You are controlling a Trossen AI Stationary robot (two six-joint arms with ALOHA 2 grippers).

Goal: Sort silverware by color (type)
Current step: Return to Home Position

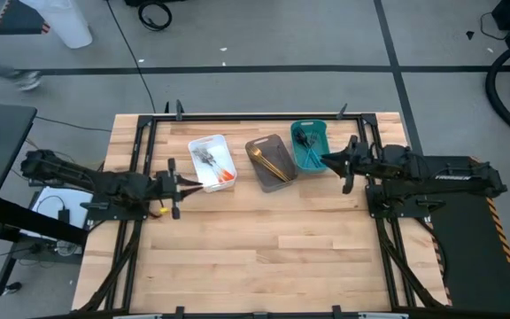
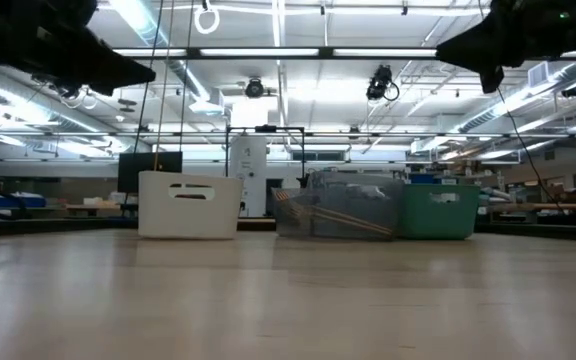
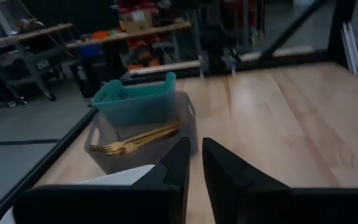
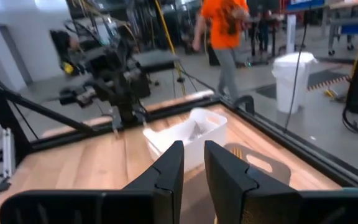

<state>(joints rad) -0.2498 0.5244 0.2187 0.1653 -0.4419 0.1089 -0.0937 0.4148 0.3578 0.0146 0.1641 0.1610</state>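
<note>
1. The silverware lay in three bins in a row toward the back of the tabletop. Orange-handled pieces were in the white bin, slim gold forks in the grey bin, and blue-handled pieces in the teal bin.
2. The bins were rectangular plastic tubs with rounded corners, and the grey one stood between the other two. The white bin had a slot handle in its end wall. The grey one was see-through enough for the gold handles to show aslant in the low view.
3. The tabletop was pale planked wood, bordered by a dark metal frame.
4. The left hand hung above the tabletop at the white bin's near corner. Its fingers were drawn almost together, with only a slim gap, and gripped nothing. The right hand hung just beside the teal bin with its fingers the same way, also empty.
5. From table height, the white and teal walls hid their contents. Fork or spoon could not be told for the orange and blue pieces. A person in an orange top stood in the room beyond.
</note>
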